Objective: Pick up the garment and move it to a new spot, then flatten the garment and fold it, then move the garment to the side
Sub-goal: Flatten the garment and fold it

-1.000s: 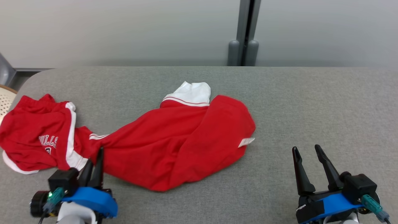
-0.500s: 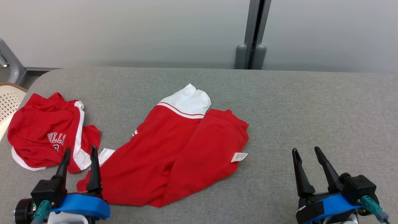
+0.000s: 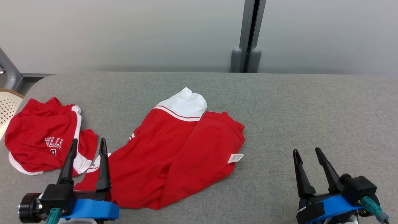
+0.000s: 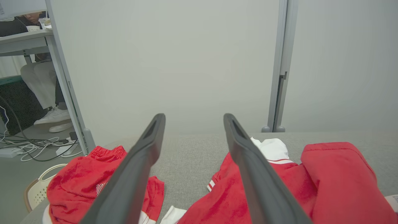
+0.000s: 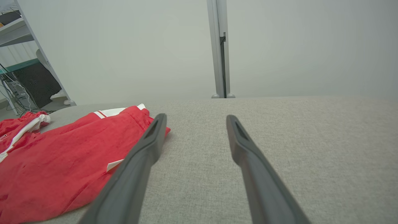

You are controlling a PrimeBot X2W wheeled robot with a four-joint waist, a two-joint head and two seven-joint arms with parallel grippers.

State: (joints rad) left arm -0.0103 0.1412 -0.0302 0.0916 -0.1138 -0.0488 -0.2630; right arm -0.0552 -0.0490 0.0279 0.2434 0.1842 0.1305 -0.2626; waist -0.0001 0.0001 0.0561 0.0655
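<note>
Head view: the red garment (image 3: 174,155) lies crumpled in the middle of the grey counter (image 3: 295,105), its white-banded end toward the upper middle and a white label (image 3: 235,158) at its right edge. Red shorts (image 3: 37,143) sit at the frame's left edge. The left pincer (image 3: 88,141), lower left, stands apart and empty by the garment's lower-left corner. The right pincer (image 3: 306,151), lower right, stands apart over bare counter.

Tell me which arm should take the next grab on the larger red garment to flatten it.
Right, probably. The left gripper stands open with its fingertips at the larger red garment's near left end. The right gripper, also open, sits over bare grey surface, nearer the cloth's right edge.
</note>
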